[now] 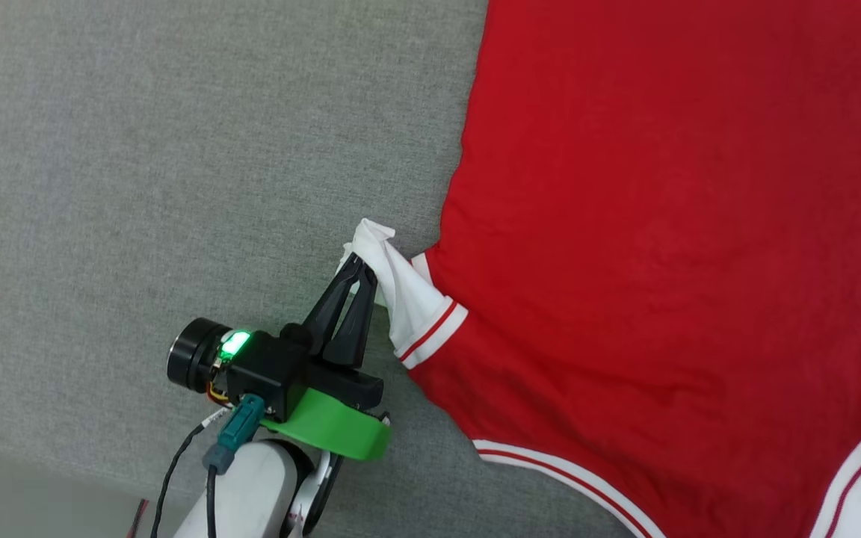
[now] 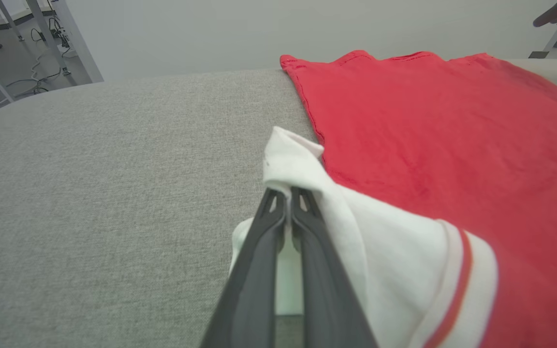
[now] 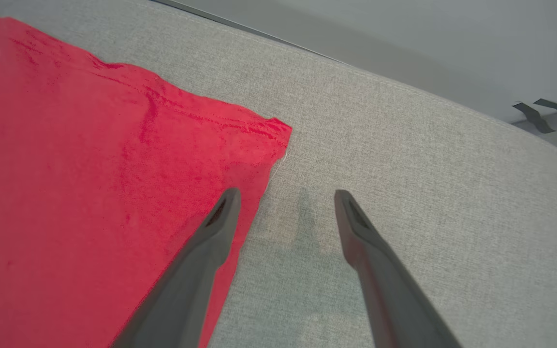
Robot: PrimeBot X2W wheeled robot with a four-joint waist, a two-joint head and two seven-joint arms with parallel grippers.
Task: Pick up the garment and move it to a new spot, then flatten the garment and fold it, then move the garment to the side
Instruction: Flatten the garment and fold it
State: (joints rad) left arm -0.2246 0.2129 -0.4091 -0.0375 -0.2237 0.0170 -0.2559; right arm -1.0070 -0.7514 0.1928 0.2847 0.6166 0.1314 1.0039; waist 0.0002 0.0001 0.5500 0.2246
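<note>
Red garment [image 1: 662, 224] spread flat on grey fabric surface [image 1: 176, 187], body taking up right side of head view, red-white striped trim along near edge; white sleeve [image 1: 412, 299] bunched and raised off the shirt's left side; left gripper [image 1: 359, 269] pinched tight on that sleeve's edge, fingers together with cloth between the tips; right gripper [image 3: 285, 195] spread wide, holding nothing, over far hem corner [image 3: 273, 130], one finger above red cloth, other above bare grey.
</note>
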